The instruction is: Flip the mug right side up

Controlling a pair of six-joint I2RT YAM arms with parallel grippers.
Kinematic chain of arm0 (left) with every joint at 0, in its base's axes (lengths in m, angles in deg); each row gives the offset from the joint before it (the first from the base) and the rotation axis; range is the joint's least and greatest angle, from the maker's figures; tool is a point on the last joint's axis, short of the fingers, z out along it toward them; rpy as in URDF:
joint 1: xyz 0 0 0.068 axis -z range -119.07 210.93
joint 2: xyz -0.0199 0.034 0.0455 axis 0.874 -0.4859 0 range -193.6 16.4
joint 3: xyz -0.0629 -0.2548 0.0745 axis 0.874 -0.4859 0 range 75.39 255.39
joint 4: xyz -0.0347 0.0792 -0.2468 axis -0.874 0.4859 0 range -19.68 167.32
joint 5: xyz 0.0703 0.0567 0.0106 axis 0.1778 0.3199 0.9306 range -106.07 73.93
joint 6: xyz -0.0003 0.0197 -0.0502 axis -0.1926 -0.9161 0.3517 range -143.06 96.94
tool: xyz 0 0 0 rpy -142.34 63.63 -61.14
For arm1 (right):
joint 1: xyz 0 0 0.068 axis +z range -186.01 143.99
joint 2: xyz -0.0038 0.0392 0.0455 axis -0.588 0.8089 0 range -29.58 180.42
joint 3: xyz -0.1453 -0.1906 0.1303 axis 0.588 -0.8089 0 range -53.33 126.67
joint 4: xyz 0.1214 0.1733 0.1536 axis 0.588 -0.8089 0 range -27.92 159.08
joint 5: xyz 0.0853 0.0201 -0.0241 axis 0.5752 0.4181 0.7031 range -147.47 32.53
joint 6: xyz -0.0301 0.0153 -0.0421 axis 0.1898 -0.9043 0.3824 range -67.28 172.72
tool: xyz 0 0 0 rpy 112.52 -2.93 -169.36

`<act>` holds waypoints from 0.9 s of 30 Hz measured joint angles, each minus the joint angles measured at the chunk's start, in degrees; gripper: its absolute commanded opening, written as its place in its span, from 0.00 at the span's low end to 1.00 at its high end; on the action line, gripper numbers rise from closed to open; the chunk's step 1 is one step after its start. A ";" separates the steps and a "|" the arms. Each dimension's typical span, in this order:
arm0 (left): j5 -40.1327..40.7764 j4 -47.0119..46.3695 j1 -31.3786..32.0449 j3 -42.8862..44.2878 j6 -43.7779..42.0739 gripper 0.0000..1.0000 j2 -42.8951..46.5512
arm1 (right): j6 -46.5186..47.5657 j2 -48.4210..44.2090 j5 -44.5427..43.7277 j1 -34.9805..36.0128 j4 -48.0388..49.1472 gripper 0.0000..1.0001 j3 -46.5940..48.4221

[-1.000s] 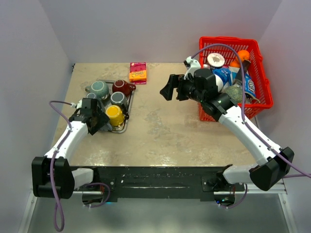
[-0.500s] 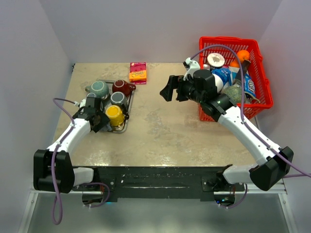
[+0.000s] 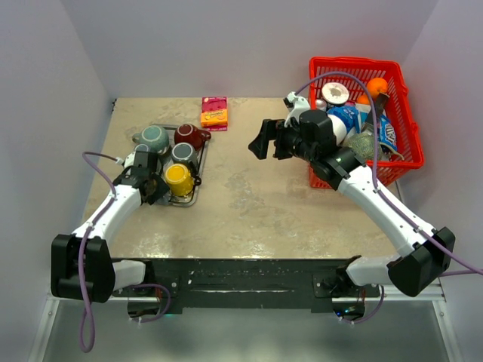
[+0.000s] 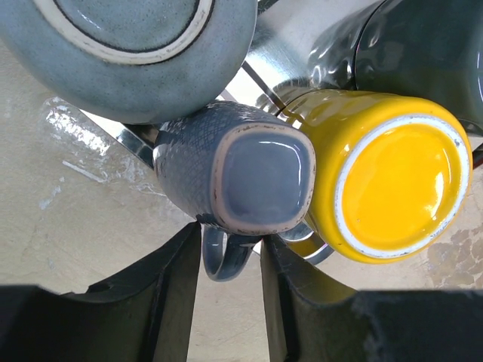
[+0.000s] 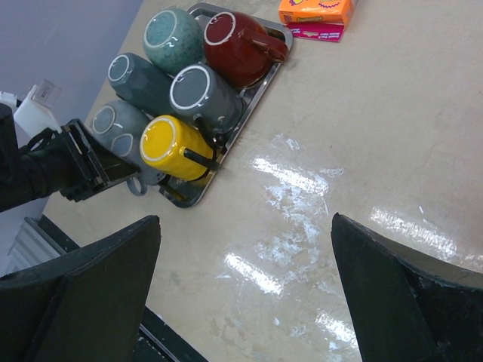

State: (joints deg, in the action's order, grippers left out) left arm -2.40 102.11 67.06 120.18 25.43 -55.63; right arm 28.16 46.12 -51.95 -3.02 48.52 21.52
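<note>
Since a second ago the left arm has stayed almost still over the near-left corner of the shiny metal tray (image 5: 251,119), and the left gripper (image 4: 230,253) has drawn its jaws in from a wide spread to a narrow gap. The right arm has barely shifted. The task's thing, the blue-grey ceramic mug with a squared base (image 4: 249,177), sits mouth-down at the tray's near corner, its base facing the wrist camera. It is pressed against the upturned glossy yellow mug (image 4: 392,188) and sits just below a speckled teal mug (image 4: 128,53). Its loop handle points toward the arm and lies between the two black fingers. They flank it closely, but I cannot tell whether they already pinch it or still leave a sliver of slack. The right gripper (image 5: 245,220) hangs over mid-table beside the red plastic basket (image 3: 404,113), its fingers spread wide and holding nothing. By my reading the step in hand is securing the handle, with the flip itself not yet begun. Next the grip wants to close firm on the handle. Then comes a lift clear of the yellow neighbour before any wrist roll, since the two mugs touch and a turn in place could drag or tip it.
</note>
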 measured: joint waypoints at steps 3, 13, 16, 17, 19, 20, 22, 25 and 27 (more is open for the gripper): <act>0.07 0.15 0.02 0.00 0.00 0.34 0.15 | 0.00 -0.02 0.00 0.00 0.04 0.99 -0.26; 0.11 0.46 0.44 -0.07 -0.02 0.13 0.57 | -0.04 -0.02 0.00 0.00 0.07 0.99 -0.37; 0.11 0.42 0.44 -0.57 -0.02 0.00 1.27 | -0.07 -0.15 0.00 0.00 0.28 0.99 -0.83; 0.13 0.48 0.44 -0.66 -0.02 0.00 1.51 | -0.07 -0.24 0.02 0.00 0.37 0.99 -1.07; 0.20 0.63 0.44 -0.68 -0.02 0.00 1.70 | -0.11 -0.35 0.02 0.00 0.37 0.99 -1.27; 0.20 0.68 0.44 -0.68 -0.02 0.00 1.75 | -0.15 -0.35 0.07 0.00 0.46 0.99 -1.27; 0.20 0.76 0.44 -0.68 -0.04 0.00 1.84 | -0.37 -0.35 0.11 0.00 0.46 0.99 -1.27; 0.15 1.29 0.44 -0.68 -0.26 0.00 2.38 | -0.61 -0.35 0.46 0.00 0.46 0.99 -1.27; 0.15 2.12 0.44 -0.68 -0.70 0.00 3.17 | -0.90 -0.35 1.01 0.00 0.50 0.99 -1.27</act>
State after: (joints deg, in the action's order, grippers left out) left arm -2.24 104.23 67.50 119.51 24.73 -52.46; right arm 27.27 45.77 -50.94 -3.02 49.02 20.25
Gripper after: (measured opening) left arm 0.273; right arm 0.986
